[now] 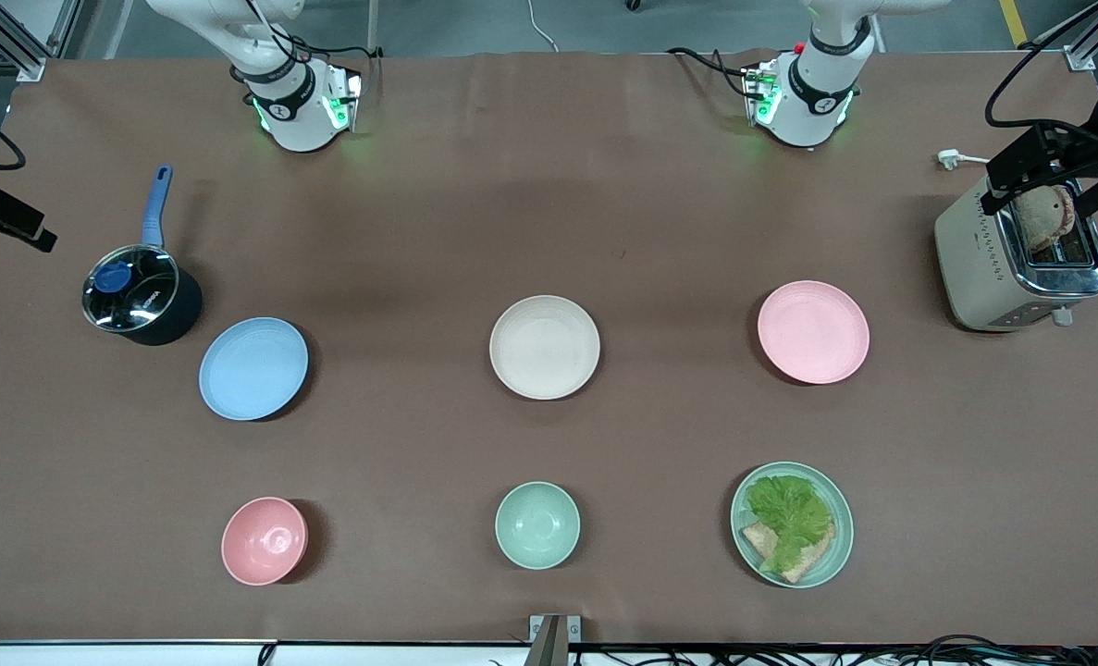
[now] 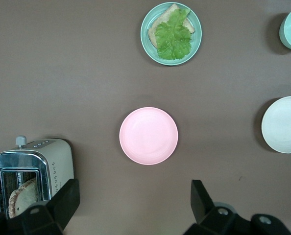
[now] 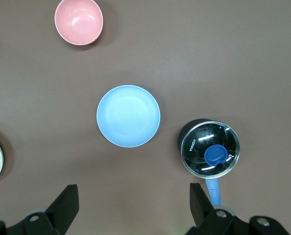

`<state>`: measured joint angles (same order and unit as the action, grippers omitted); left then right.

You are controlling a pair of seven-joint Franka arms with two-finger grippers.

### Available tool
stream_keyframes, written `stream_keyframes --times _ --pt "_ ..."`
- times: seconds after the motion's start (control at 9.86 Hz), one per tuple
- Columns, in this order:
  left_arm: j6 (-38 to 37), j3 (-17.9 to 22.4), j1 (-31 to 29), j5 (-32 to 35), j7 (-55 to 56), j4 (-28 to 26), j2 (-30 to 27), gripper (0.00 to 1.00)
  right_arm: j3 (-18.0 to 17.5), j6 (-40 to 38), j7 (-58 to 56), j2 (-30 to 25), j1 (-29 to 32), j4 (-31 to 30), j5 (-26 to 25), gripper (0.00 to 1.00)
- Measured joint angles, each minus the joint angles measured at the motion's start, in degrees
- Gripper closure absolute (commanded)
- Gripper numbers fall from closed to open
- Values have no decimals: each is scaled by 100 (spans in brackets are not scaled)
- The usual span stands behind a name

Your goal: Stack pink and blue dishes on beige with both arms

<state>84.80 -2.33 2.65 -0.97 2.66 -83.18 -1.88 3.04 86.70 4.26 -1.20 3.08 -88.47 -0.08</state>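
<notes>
The beige plate lies at the table's middle. The pink plate lies beside it toward the left arm's end, and the blue plate toward the right arm's end. All three are bare and apart. Both hands show in the front view. In the left wrist view my left gripper hangs open and empty, high over bare table near the pink plate, with the beige plate at the edge. My right gripper is likewise open and empty, high over bare table near the blue plate.
A lidded saucepan with a blue handle stands beside the blue plate. A toaster holding bread stands at the left arm's end. Nearer the front camera are a pink bowl, a mint-green bowl and a mint-green plate with lettuce and bread.
</notes>
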Motion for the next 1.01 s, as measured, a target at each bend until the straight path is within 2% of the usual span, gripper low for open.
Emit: stream_keyframes --times 0.61,0.81,1.01 --pt "49 46 2 0 -6 -85 160 0 -1 -22 -1 -1 -1 9 0 0" --pt "672 321 11 -55 -396 -592 358 0 -9 -12 -97 8 -19 37 12 0" --pt "1723 630 0 -387 -867 -1575 525 0 33 197 -613 299 -20 -107 226 0"
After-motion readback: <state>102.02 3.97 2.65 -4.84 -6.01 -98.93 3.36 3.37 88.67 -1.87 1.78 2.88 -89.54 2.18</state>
